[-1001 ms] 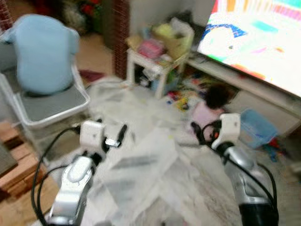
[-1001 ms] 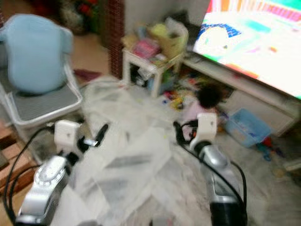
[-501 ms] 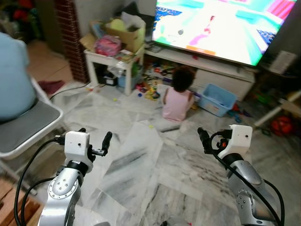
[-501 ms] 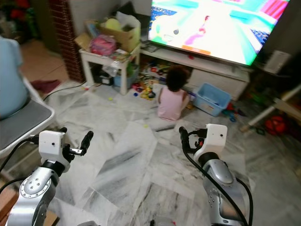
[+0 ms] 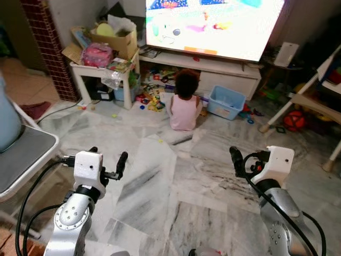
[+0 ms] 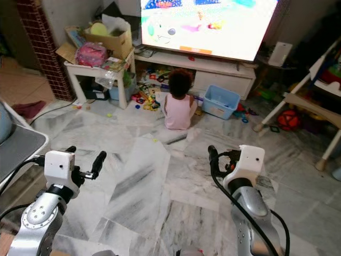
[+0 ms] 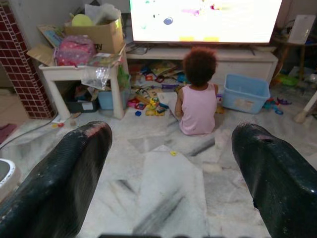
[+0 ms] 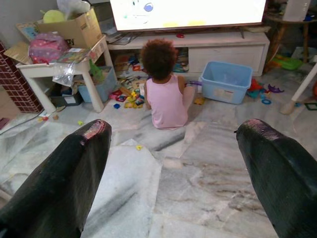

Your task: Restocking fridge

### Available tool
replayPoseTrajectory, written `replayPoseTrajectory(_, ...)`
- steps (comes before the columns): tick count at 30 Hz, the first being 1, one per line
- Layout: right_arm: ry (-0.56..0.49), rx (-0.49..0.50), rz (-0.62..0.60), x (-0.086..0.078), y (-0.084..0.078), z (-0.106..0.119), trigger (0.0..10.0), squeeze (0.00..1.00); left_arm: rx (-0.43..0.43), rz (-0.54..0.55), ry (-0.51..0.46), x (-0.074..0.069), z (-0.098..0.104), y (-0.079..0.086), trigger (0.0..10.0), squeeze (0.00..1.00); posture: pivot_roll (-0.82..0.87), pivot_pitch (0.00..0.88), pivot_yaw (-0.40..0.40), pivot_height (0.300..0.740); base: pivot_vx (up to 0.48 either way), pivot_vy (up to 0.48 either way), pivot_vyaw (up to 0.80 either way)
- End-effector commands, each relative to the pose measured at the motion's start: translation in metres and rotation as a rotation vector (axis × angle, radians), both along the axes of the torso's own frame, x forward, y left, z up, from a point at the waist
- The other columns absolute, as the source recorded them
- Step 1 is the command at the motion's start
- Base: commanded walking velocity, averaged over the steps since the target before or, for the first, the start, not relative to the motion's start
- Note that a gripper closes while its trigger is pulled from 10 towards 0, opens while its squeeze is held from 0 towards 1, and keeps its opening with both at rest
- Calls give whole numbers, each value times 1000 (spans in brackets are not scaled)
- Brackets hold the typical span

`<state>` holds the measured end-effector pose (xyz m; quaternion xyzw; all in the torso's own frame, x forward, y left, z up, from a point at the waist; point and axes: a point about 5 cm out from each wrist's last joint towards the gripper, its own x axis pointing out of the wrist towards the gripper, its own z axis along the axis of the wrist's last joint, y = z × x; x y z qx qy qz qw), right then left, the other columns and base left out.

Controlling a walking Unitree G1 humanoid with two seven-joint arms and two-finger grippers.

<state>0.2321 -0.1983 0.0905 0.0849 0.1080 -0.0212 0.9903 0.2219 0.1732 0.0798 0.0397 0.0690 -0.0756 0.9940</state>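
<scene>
My left gripper [image 5: 108, 153] is held up at the lower left over the marble floor [image 5: 160, 176], open, with nothing between its fingers. My right gripper [image 5: 246, 156] is raised at the lower right, also open and empty. Both wrist views look between spread black fingers [image 7: 74, 163] [image 8: 267, 163] toward a small person in a pink top [image 5: 184, 104], who sits on the floor about two metres ahead, facing a large lit television [image 5: 213, 26].
A white side table [image 5: 101, 69] piled with boxes and a pink bag stands at the back left. Toys lie scattered before the TV bench, with a blue bin [image 5: 226, 101] beside them. A grey chair seat [image 5: 21, 154] is at my left, white furniture legs [image 5: 314, 101] at my right.
The camera has swung round to the right: the chair slid off to the left and the television and the seated person came to the middle. Both arms moved and turned a little, grippers open.
</scene>
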Motion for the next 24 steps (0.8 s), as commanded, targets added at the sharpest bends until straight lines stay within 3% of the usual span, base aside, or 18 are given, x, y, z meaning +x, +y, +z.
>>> replayPoseTrajectory(1, -10, -18, -3, 0, -3, 3, 10000, 0, 16, 11, -17, 3, 3, 1, 10000, 0, -3, 0, -34, 740, 0, 0, 0)
replayPoseTrajectory(24, -20, -12, 53, 3, 2, 3, 10000, 0, 39, 59, -26, 1, 2, 7, 10000, 0, 6, 0, -46, 740, 0, 0, 0)
